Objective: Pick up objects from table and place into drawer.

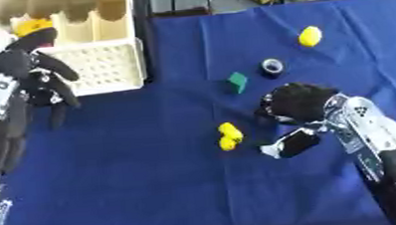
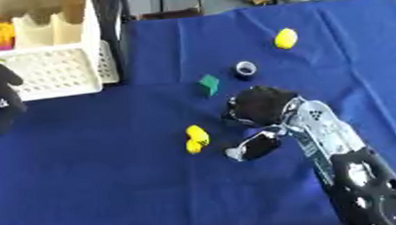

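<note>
**Right hand curled over the cloth beside the small yellow piece; left hand idle by the drawer**

Right hand (image 1: 298,103): fingers bent down and inward, bunched together, tips toward the blue cloth (image 1: 137,188). Nothing visible inside the curl, though whether the tips touch the cloth I cannot tell. The thumb juts out below the palm toward the near edge. The silver-and-black forearm runs back from the hand to the lower right corner.

Landmark: the small yellow piece (image 1: 229,135), lumpy, lying on the cloth. It sits just left of the right hand — near, not touching.

Relative to the yellow piece:
- green block (image 1: 237,82): beyond it, slightly right, apart from the hand
- small dark ring-shaped object (image 1: 272,67): farther still and right, just beside the green block
- rounded yellow object (image 1: 310,36): well beyond and right, alone on the cloth
- white perforated drawer (image 1: 111,65): far to the left and beyond, at the cloth's far-left edge, pulled out from a pale cabinet (image 1: 81,18)

Left hand (image 1: 33,71): fingers relaxed, spread, hanging down — holding nothing. It shows at the left edge, in front of the drawer's front, well apart from the yellow piece.
</note>
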Robot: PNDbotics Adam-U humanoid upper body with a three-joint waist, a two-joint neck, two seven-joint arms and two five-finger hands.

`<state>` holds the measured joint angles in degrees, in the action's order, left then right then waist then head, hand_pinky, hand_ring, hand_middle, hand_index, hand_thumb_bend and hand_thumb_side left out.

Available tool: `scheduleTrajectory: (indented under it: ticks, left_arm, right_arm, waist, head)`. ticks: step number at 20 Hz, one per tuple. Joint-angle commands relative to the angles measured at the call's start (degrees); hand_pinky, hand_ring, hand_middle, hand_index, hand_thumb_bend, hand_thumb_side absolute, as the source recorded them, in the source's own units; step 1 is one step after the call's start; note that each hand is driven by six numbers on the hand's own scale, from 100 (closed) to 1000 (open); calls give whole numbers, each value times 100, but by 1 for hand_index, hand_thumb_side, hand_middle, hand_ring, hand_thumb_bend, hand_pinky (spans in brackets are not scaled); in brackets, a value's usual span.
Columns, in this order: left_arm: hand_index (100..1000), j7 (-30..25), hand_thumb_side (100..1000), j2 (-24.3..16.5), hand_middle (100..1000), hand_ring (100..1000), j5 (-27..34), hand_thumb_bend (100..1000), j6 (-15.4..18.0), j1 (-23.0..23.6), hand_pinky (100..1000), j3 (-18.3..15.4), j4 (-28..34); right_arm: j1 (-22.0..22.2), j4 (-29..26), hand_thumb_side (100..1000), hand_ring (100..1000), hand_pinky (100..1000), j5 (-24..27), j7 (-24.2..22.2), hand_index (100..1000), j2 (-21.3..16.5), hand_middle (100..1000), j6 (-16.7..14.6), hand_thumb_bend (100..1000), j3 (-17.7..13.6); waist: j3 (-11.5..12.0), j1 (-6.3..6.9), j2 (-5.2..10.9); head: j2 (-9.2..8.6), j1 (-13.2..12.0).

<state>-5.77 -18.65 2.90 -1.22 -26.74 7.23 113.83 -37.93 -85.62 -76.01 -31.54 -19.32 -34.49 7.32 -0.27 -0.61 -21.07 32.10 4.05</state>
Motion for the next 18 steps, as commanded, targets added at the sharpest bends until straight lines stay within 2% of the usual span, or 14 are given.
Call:
scheduleTrajectory:
  ticks: [1, 6, 10, 18]
  left_arm:
    - [896, -39, 932, -53, 528, 416, -42, 100, 11, -63, 156, -8, 76]
    - [895, -62, 933, -61, 527, 416, -38, 100, 5, -68, 155, -9, 76]
    - [895, -72, 935, -56, 526, 415, -35, 100, -9, -70, 155, -9, 76]
    - [897, -85, 938, -26, 526, 415, -67, 100, -28, -93, 154, 0, 76]
  right_arm:
    - [-22, -275, 921, 490, 193, 328, -1700, 925, -74, 389, -1703, 261, 27]
    - [-5, -698, 931, 486, 186, 861, -1988, 926, -120, 384, -1614, 245, 6]
    - [-3, -925, 936, 478, 175, 1159, -2040, 916, -126, 375, -1539, 212, 22]
    - [-17, -981, 969, 468, 162, 1374, -2043, 902, -100, 362, -1506, 181, 85]
  waist:
    - [-4, 11, 86]
    - [-2, -6, 89]
    - [9, -16, 80]
    - [56, -26, 26]
  head:
    - [-16, -25]
    - [-21, -37]
    - [-17, -46]
    - [-76, -52]
